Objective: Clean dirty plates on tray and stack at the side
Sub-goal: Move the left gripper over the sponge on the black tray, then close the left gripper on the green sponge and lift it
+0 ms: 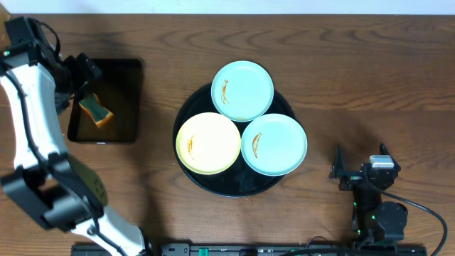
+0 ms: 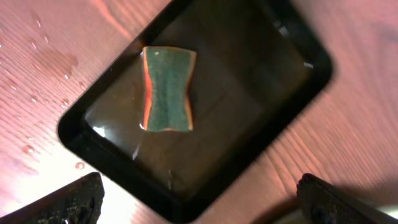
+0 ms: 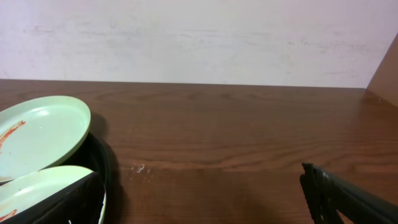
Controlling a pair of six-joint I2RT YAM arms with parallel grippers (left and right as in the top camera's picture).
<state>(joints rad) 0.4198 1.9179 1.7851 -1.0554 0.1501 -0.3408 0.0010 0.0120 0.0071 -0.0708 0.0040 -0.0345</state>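
Observation:
Three plates sit on the round black tray (image 1: 213,183) at the table's middle: a mint-blue plate (image 1: 243,90) at the back, a pale yellow plate (image 1: 209,143) at the front left, a mint-blue plate (image 1: 274,144) at the front right. Each has an orange-brown smear. Two plates show at the left of the right wrist view (image 3: 38,134). My left gripper (image 1: 82,75) is open and empty above the small rectangular tray (image 2: 273,118), over the sponge (image 2: 168,89). My right gripper (image 1: 355,173) is open and empty, raised at the front right, apart from the plates.
A small rectangular black tray (image 1: 124,107) stands at the left and holds a green and orange sponge (image 1: 96,110). Water drops lie on the wood beside it (image 2: 37,93). Bare wooden table (image 3: 249,130) lies right of the round tray.

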